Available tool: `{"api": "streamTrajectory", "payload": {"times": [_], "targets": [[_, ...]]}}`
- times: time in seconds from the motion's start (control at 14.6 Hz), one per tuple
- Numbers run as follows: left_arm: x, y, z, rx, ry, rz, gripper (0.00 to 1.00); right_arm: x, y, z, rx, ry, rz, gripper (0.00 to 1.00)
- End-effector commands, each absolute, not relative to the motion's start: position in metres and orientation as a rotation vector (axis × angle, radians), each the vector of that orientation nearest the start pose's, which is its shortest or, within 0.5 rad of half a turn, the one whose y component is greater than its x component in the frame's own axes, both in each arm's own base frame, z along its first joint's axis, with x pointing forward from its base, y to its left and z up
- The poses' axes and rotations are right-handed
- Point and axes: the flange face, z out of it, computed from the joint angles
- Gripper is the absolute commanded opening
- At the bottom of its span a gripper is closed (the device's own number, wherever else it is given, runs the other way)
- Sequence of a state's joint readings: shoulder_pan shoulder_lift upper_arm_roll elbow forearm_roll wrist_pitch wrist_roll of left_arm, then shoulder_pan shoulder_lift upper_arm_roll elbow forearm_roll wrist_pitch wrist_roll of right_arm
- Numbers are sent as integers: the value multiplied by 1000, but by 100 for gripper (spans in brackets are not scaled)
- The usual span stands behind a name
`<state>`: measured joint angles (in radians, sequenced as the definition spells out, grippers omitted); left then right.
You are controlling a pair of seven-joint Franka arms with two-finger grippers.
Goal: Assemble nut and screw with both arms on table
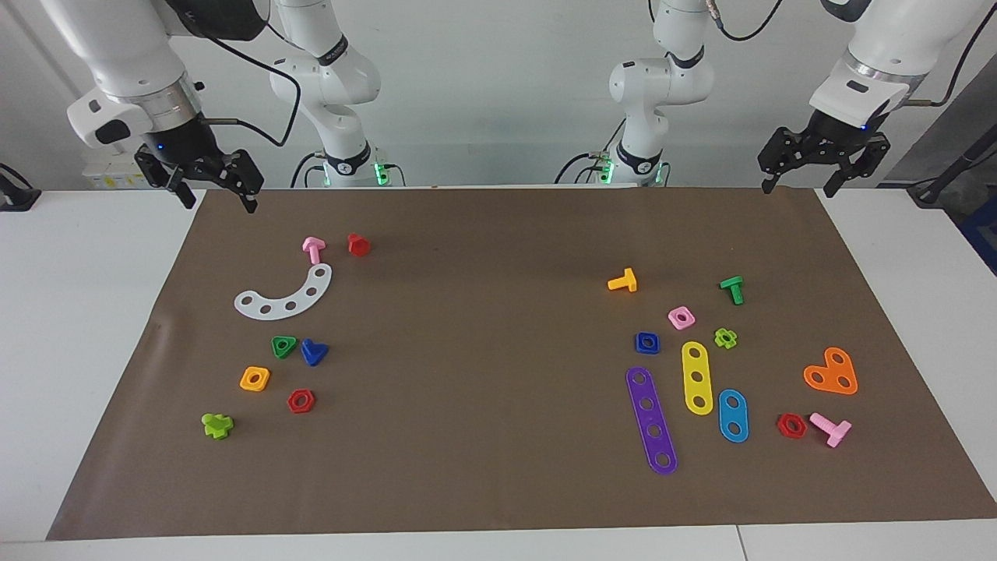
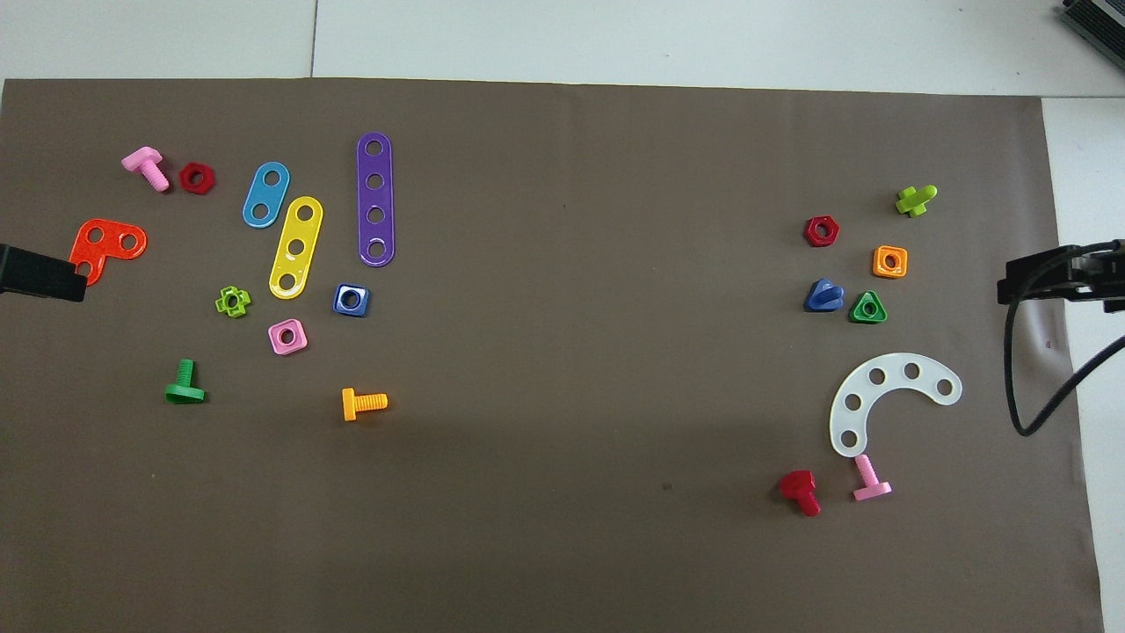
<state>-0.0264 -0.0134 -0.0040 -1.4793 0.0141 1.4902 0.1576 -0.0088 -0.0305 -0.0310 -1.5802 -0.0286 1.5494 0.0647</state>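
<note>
The dark-blue square nut [image 1: 647,343] [image 2: 351,300] lies flat on the brown mat of the table [image 1: 483,351] toward the left arm's end, beside a pink square nut [image 1: 681,317]. The dark-blue screw [image 1: 314,352] [image 2: 823,295] with its triangular head lies toward the right arm's end, next to a green triangular nut [image 1: 284,346]. Both arms hang raised over the mat's left and right ends. The left gripper [image 1: 800,187] [image 2: 39,272] is open and holds nothing. The right gripper [image 1: 219,201] [image 2: 1055,277] is likewise open and holds nothing. Neither touches any part.
Near the nut lie purple [image 1: 653,421], yellow [image 1: 697,378] and blue [image 1: 733,415] strips, an orange plate [image 1: 832,374] and several bolts and nuts. Near the screw lie a white curved strip [image 1: 284,296], an orange square nut [image 1: 255,379], a red hex nut [image 1: 301,400] and other bolts.
</note>
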Motion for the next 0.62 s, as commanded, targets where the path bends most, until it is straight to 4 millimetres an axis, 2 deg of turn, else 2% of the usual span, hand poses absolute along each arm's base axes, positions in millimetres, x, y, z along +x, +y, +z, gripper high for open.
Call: {"api": "streamTrajectory", "payload": {"times": [0.0, 0.55], "targets": [[534, -11, 668, -3103, 295, -21, 100, 535, -27, 633, -3177, 137, -17, 100], [534, -11, 668, -3103, 295, -21, 100, 531, -19, 627, -3175, 114, -5, 100]]}}
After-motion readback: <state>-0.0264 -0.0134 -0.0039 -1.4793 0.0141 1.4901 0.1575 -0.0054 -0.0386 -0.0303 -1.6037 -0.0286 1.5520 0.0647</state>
